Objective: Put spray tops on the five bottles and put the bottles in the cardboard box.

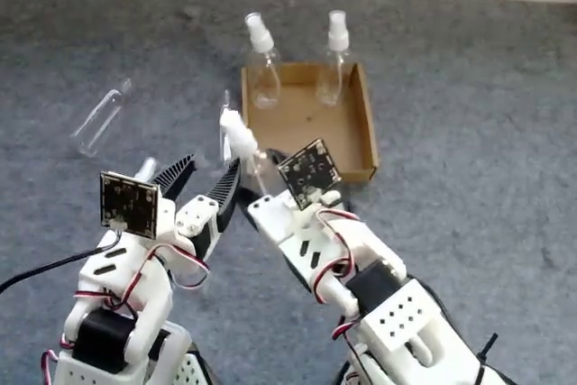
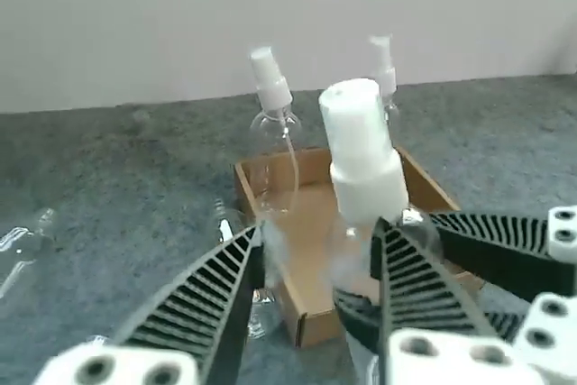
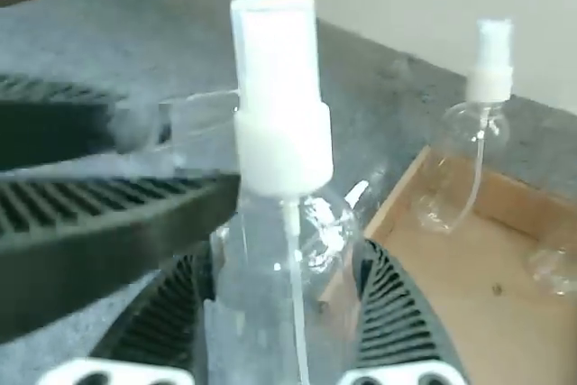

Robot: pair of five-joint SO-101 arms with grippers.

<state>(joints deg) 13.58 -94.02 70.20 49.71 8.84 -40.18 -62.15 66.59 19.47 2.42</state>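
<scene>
Two topped bottles (image 1: 263,78) stand at the far end of the cardboard box (image 1: 306,128). A third bottle (image 3: 279,259), with its spray top (image 3: 275,87) on, is clamped in my right claw (image 3: 288,331) just off the box's near left corner, so boxing it looks like my next step. My left claw (image 1: 206,179) hangs spread apart just beside it, and two bare bottles (image 1: 95,119) left of the box seemingly need topping.
</scene>
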